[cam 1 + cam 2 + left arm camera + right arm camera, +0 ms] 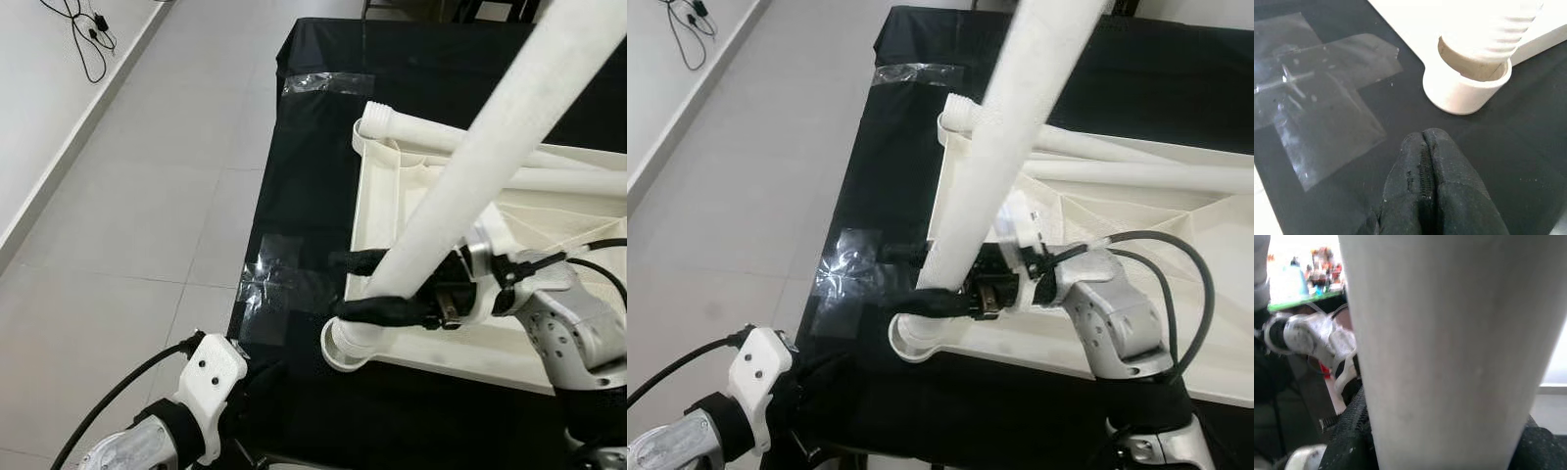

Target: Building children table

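Note:
A white plastic tabletop (392, 201) lies upside down on a black-covered table (304, 196). A long white leg (470, 186) stands tilted in the tabletop's near corner socket (345, 345), its threaded end at the socket's mouth (1466, 90). My right gripper (367, 286) is shut on this leg just above the socket, one black finger on each side (1349, 431). My left gripper (1424, 142) is shut on nothing, low over the black cloth a short way from the socket. Its white wrist (206, 382) is at the table's near left corner.
Two more white legs (431, 132) (568, 181) lie across the upturned tabletop. Clear tape patches (274, 284) (328, 83) are stuck on the cloth near the table's left edge. Grey tiled floor (127, 215) spreads to the left, with a cable (83, 34) by the wall.

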`<state>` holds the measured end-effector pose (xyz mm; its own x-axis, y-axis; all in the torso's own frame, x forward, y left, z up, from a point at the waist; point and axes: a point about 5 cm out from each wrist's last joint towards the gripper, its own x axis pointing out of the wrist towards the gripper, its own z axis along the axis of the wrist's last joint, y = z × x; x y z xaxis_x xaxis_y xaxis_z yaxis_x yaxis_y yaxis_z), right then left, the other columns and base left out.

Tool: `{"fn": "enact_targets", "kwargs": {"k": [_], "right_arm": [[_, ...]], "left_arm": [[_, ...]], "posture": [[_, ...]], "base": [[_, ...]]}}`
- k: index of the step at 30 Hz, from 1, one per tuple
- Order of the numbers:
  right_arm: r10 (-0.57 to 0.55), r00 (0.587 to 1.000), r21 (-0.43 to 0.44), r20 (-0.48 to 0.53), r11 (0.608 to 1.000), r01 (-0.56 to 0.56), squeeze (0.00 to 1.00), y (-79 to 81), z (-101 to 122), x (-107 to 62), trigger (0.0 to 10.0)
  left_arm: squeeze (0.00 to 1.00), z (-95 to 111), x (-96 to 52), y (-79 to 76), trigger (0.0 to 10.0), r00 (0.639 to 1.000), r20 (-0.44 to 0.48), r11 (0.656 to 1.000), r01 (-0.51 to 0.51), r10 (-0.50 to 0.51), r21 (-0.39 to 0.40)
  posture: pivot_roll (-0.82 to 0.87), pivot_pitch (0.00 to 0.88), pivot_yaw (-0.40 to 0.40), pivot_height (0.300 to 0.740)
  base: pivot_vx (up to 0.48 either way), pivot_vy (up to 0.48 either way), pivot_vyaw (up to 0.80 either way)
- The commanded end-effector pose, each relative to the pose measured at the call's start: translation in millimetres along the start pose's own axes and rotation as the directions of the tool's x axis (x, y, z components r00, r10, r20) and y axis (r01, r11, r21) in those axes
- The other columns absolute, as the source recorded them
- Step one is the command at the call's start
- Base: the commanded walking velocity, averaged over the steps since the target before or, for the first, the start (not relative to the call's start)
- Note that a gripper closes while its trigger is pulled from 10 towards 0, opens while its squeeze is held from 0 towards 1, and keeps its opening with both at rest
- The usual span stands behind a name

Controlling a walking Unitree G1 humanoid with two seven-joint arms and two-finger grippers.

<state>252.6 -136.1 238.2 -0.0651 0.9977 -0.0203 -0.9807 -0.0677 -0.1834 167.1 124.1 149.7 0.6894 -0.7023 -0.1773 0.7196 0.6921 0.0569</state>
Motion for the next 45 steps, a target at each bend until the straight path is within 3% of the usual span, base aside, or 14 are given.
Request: {"fn": "enact_targets", "kwargs": {"k": [1,4,15,26,31,41,45], "right_arm": [[0.021,0.993,0.079,-0.114,0.997,-0.012,0.00,6.3,-26,5.1,10.0],[0.022,0.988,0.059,-0.151,0.998,-0.014,0.00,6.4,-28,7.1,10.0],[0.071,0.988,0.061,-0.134,0.996,-0.064,0.00,10.0,-22,11.2,10.0],[0.022,0.999,0.092,0.046,0.995,-0.027,0.00,-4.5,-8,12.3,10.0],[0.030,0.995,0.103,0.091,0.994,-0.040,0.00,-2.7,-3,13.3,10.0],[0.046,0.997,0.127,0.067,0.990,-0.055,0.00,2.7,-9,15.5,10.0],[0.018,0.999,0.088,-0.040,0.996,-0.015,0.00,1.9,-23,20.4,10.0]], "left_arm": [[0.00,-4,-1.3,-2.9,10.0,0.999,-0.033,1.000,0.028,-0.028,0.001],[0.00,-4,-0.2,-3.0,10.0,0.999,-0.032,0.999,0.042,-0.042,0.006],[0.00,-3,2.3,-5.1,10.0,0.998,-0.026,0.998,0.065,-0.065,0.008],[0.00,-3,4.5,-3.2,10.0,0.998,-0.019,0.998,0.062,-0.062,0.014],[0.00,-3,4.6,-1.5,10.0,0.998,-0.020,0.998,0.060,-0.059,0.019],[0.00,-3,5.1,-1.6,10.0,0.998,-0.022,0.998,0.062,-0.062,0.023],[0.00,-3,5.4,-1.8,10.0,0.998,-0.023,0.997,0.066,-0.066,0.025]], "posture": [[0.07,0.320,-0.006,0.740],[0.07,0.314,-0.007,0.740],[0.06,0.313,-0.018,0.740],[0.04,0.306,-0.015,0.740],[0.04,0.305,-0.009,0.740],[0.04,0.307,-0.008,0.740],[0.04,0.308,-0.008,0.740]], "base": [[0.000,0.000,0.00],[0.000,0.000,0.00],[0.000,0.000,0.00],[0.000,0.000,0.00],[0.000,0.000,0.00],[0.000,0.000,0.00],[0.000,0.000,0.00]]}}
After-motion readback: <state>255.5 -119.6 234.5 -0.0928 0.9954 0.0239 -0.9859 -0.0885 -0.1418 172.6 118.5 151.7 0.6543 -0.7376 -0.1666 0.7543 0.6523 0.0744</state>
